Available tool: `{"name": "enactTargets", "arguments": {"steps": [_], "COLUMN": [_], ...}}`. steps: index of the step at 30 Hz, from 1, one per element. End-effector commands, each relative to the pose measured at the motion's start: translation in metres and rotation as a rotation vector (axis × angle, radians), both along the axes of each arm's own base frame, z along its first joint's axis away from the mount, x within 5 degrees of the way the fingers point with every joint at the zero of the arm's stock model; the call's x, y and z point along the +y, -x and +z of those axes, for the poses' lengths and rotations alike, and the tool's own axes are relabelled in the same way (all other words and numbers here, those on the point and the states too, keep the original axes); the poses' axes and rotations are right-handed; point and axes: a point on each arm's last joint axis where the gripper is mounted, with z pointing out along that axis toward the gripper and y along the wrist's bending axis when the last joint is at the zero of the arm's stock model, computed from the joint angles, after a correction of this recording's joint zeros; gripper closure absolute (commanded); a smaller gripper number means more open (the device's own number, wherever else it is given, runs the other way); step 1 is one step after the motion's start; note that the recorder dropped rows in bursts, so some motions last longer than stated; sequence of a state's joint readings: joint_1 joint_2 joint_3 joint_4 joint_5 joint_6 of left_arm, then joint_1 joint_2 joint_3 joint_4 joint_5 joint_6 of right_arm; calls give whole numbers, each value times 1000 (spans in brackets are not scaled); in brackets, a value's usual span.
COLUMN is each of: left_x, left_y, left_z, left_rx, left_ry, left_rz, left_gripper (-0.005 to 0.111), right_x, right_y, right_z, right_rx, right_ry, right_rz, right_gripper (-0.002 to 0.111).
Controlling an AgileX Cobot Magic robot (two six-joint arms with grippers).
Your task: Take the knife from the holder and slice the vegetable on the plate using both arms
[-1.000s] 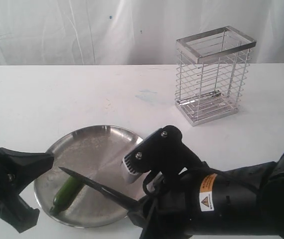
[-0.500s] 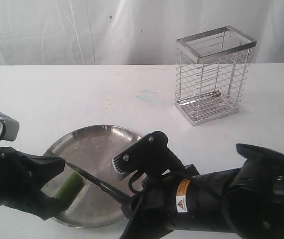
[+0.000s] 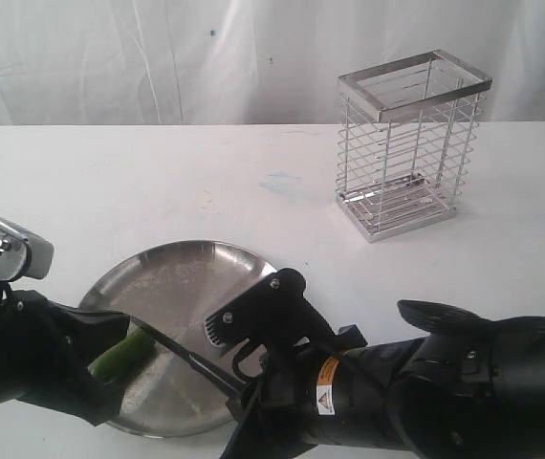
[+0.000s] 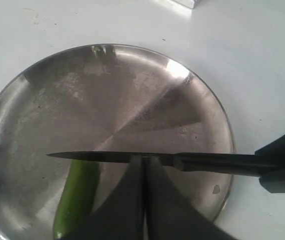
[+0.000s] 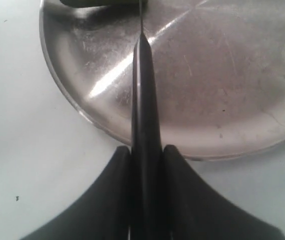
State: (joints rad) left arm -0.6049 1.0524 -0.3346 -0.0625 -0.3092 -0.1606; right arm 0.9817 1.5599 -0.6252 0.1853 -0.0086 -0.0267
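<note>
The green vegetable (image 3: 122, 354) lies on the near-left part of the steel plate (image 3: 196, 277). My right gripper (image 3: 246, 394) is shut on the black knife's (image 3: 186, 359) handle, and the blade reaches across the plate with its tip over the vegetable's far end. In the right wrist view the knife (image 5: 145, 100) runs straight out from the right gripper (image 5: 145, 150) toward the vegetable (image 5: 97, 2). In the left wrist view my left gripper (image 4: 144, 159) is shut with nothing in it, beside the vegetable (image 4: 77, 195), its tips just under the knife (image 4: 132, 157). The wire holder (image 3: 411, 143) stands with nothing in it.
The holder stands at the back right of the white table (image 3: 110, 182), well away from the plate. A white curtain hangs behind the table. Both black arms crowd the table's near edge on either side of the plate (image 4: 132, 90).
My left arm has moved in over the plate's near-left edge up to the vegetable. My right arm has shifted left and lower, carrying the knife blade toward the vegetable's far end.
</note>
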Motion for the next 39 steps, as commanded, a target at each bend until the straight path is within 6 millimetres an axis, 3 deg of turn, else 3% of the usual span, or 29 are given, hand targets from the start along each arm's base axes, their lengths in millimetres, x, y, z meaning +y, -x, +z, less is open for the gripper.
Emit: {"name": "enactTargets", "arguments": {"steps": [1, 10, 16, 22, 24, 30, 39], "left_x": [-1, -1, 8, 19, 22, 17, 7], "left_y": [0, 0, -1, -16, -22, -44, -64], "left_z": [1, -1, -10, -21, -27, -44, -52], "left_rx": [2, 12, -13, -15, -25, 29, 102], "left_ry": [7, -11, -244, -344, -387, -520, -534], "left_rz": [1, -6, -116, -88, -90, -177, -200], "left_gripper": [107, 107, 105, 63, 56, 55, 55], "right_x": [0, 1, 1, 0, -2, -4, -7], "right_y": [-3, -3, -3, -3, -2, 0, 2], "right_z": [1, 2, 10, 21, 24, 33, 44], "right_rx": [-12, -8, -28, -41, -35, -48, -69], "right_ry": [-17, -30, -67, -124, -120, -143, -176], "right_rz": [-11, -24, -33, -58, -55, -54, -52], "right_gripper": [108, 108, 108, 108, 108, 108, 108]}}
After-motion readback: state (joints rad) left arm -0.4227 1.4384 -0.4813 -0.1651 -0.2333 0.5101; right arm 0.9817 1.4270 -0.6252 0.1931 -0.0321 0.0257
